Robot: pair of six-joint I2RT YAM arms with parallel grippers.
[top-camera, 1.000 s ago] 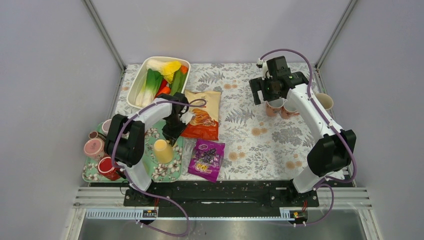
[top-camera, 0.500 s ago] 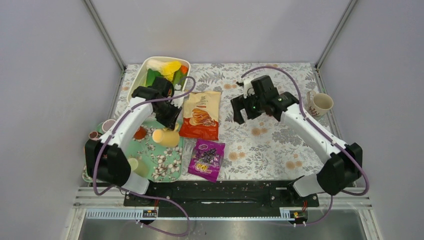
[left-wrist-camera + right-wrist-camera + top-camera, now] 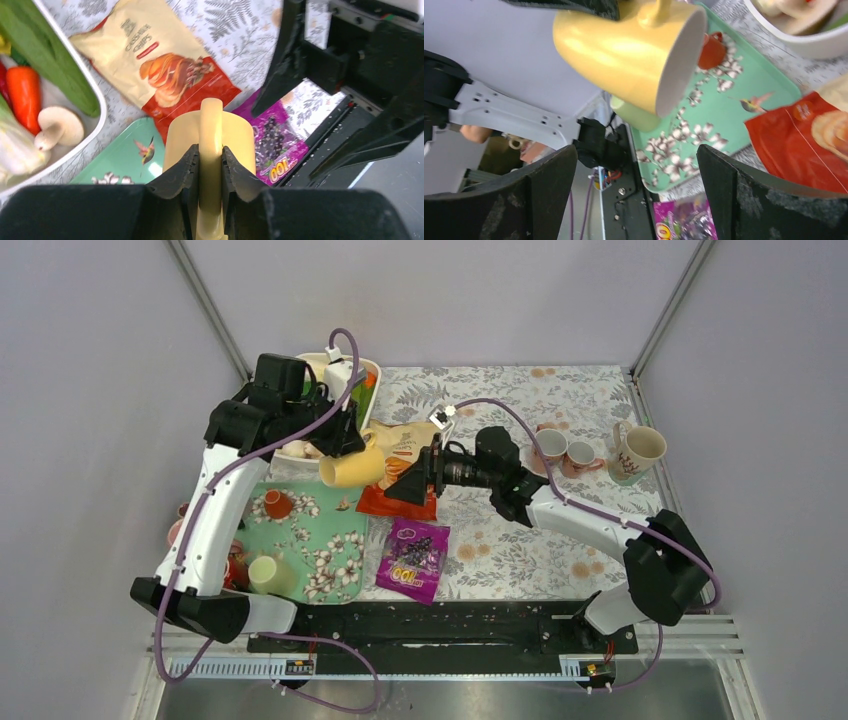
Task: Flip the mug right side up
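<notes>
The yellow mug (image 3: 352, 468) hangs in the air on its side over the right edge of the green tray (image 3: 310, 540), with its mouth turned toward the right arm. My left gripper (image 3: 335, 443) is shut on the mug's handle (image 3: 210, 130). The handle sits between the two pads in the left wrist view, with the mug body (image 3: 180, 140) below. My right gripper (image 3: 413, 478) is open and empty, just right of the mug and pointing at it. In the right wrist view the mug (image 3: 624, 55) sits above and between the spread fingers (image 3: 549, 190).
A chips bag (image 3: 408, 455) and a purple candy bag (image 3: 415, 555) lie below the two grippers. The tray holds a light green cup (image 3: 263, 573) and a small red cup (image 3: 275, 503). A white vegetable bin (image 3: 290, 448) stands behind. Three mugs (image 3: 552, 444) (image 3: 581, 455) (image 3: 640, 448) stand at the back right.
My left arm lifted the yellow mug off the tray, up and to the right, and tipped it on its side. My right arm swung left from the back-right mugs to face it.
</notes>
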